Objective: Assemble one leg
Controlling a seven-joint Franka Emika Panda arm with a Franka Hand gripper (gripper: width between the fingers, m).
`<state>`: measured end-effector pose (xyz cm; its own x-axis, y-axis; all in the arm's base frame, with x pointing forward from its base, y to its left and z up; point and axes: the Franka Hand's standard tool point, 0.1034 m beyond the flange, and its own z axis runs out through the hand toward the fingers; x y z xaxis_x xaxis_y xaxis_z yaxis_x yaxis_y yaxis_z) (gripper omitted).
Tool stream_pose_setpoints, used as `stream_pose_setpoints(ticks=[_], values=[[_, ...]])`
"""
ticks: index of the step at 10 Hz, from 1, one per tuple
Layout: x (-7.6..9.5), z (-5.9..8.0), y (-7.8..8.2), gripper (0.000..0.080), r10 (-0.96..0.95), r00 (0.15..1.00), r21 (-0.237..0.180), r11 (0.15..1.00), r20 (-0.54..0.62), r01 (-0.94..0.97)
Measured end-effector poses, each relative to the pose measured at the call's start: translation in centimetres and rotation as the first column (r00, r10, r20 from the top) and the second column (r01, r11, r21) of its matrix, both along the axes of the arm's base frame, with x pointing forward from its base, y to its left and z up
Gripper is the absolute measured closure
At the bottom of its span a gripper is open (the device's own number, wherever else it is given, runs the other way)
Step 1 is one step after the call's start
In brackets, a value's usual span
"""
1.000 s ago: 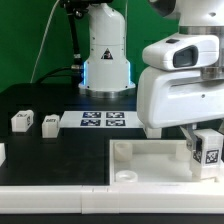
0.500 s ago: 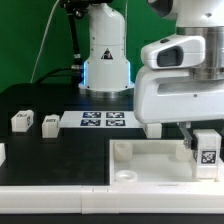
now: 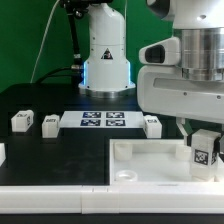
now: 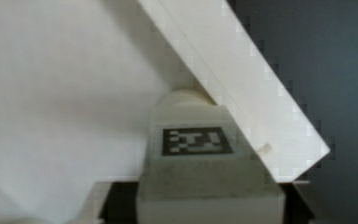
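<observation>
My gripper [image 3: 200,138] is shut on a leg [image 3: 206,153], a small white block with a black-and-white tag. It holds the leg upright over the corner of the large white tray-like piece [image 3: 150,152] nearest the exterior view's right. In the wrist view the leg [image 4: 197,140] sits between my dark fingers [image 4: 123,202], with its rounded tip against the tray's raised rim [image 4: 229,70]. I cannot tell whether the leg's tip is seated in the tray.
Two loose legs [image 3: 22,120] [image 3: 50,124] lie on the black table at the exterior view's left, and another [image 3: 152,124] lies beside the marker board [image 3: 103,121]. The robot's base [image 3: 105,55] stands behind.
The gripper has turned about the upright line, uncovering the loose leg beside the marker board. The held leg has stayed almost in place over the tray corner.
</observation>
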<state>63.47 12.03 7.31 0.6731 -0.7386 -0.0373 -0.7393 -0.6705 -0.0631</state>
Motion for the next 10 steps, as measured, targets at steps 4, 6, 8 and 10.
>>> stream_pose_setpoints(ticks=[4,6,8,10], values=[[-0.02,-0.01,0.18,0.0434,-0.191,0.981,0.010,0.981,-0.016,0.191],[0.00,0.04,0.26,0.0241,-0.103,0.995,0.009,0.995,-0.010,0.103],[-0.05,0.15,0.55,0.0158,0.039,0.999,0.003,0.999,-0.007,-0.039],[-0.19,0.09,0.79,0.0151,0.270,0.963,-0.015,0.963,0.001,-0.270]])
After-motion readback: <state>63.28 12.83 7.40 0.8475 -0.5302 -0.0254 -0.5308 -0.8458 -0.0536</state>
